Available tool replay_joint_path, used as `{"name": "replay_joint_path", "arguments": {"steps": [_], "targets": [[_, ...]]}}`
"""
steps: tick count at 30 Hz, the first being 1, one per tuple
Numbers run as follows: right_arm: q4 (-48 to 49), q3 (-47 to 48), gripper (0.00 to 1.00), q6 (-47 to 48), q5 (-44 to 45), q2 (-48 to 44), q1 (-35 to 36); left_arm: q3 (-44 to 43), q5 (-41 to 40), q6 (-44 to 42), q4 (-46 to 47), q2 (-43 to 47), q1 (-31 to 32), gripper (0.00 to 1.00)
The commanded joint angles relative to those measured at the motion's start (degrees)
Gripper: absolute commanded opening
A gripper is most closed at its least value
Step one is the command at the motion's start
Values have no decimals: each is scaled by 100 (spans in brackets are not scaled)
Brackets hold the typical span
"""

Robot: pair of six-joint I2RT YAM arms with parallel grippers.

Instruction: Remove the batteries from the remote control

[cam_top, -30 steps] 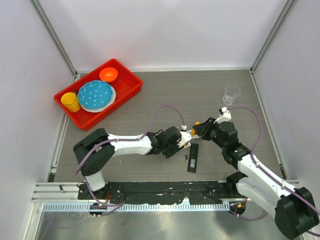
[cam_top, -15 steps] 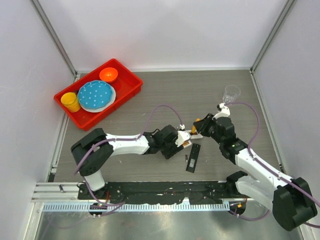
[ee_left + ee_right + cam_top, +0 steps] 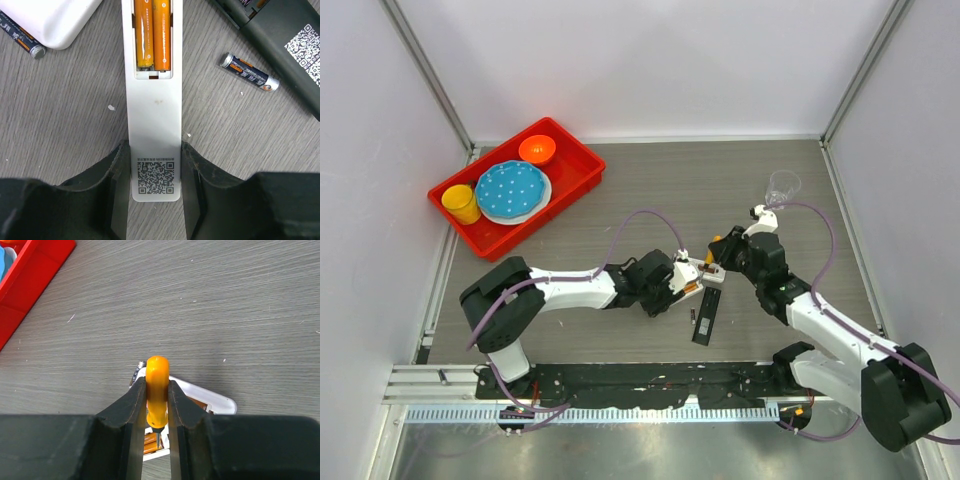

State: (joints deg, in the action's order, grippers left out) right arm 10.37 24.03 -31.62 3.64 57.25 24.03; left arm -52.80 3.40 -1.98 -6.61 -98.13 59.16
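My left gripper (image 3: 155,152) is shut on the near end of the white remote control (image 3: 152,120), which lies back-up on the table with its cover off. Two orange batteries (image 3: 152,35) lie side by side in its open compartment. My right gripper (image 3: 157,385) is shut on the orange-handled screwdriver (image 3: 157,375), whose metal tip (image 3: 158,440) points down at the batteries (image 3: 150,446). In the top view the two grippers meet at the remote (image 3: 705,270), the left (image 3: 682,280) and the right (image 3: 722,255).
A black remote (image 3: 705,315) lies just in front of the grippers and also shows in the left wrist view (image 3: 285,45). Two loose dark batteries (image 3: 250,75) (image 3: 22,39) and another white device (image 3: 45,17) lie beside the white remote. A clear cup (image 3: 782,186) stands far right; a red tray (image 3: 582,160) with dishes far left.
My right wrist has swung a little toward the far side while the screwdriver stays over the white remote. The left gripper still holds the remote, nearly unmoved.
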Motion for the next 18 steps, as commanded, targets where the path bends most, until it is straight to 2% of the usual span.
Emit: {"name": "replay_joint_path", "arguments": {"steps": [1,18], "targets": [[439,198,1,235,137,58,-4,24,363,-48,-7,-13,26,17],[773,67,1,121,-100,497,-4,59,275,-48,-7,13,26,14]]}}
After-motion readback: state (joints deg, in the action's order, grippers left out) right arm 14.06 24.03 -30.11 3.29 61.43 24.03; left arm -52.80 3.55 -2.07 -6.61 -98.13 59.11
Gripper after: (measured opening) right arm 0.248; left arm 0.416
